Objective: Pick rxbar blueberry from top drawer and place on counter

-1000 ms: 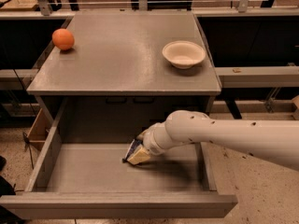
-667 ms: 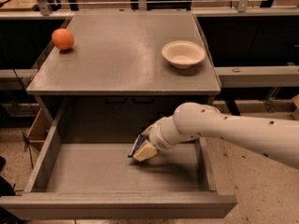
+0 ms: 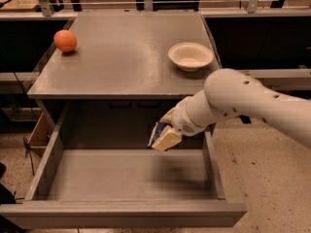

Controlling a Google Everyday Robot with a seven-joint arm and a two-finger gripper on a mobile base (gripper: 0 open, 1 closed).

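The rxbar blueberry (image 3: 156, 133), a dark blue wrapper with white marks, is held in my gripper (image 3: 164, 137), whose pale fingers (image 3: 167, 139) close on it. The bar hangs above the bottom of the open top drawer (image 3: 121, 176), near its back right, just below the edge of the counter (image 3: 121, 57). My white arm reaches in from the right. Most of the bar is hidden by the fingers.
An orange ball (image 3: 65, 41) sits at the counter's left edge. A white bowl (image 3: 190, 56) sits at its right edge, above the arm. Shelving and rails run behind the cabinet. Speckled floor lies to the right.
The gripper has lifted the bar off the drawer bottom and raised it up and to the right, toward the counter's edge.
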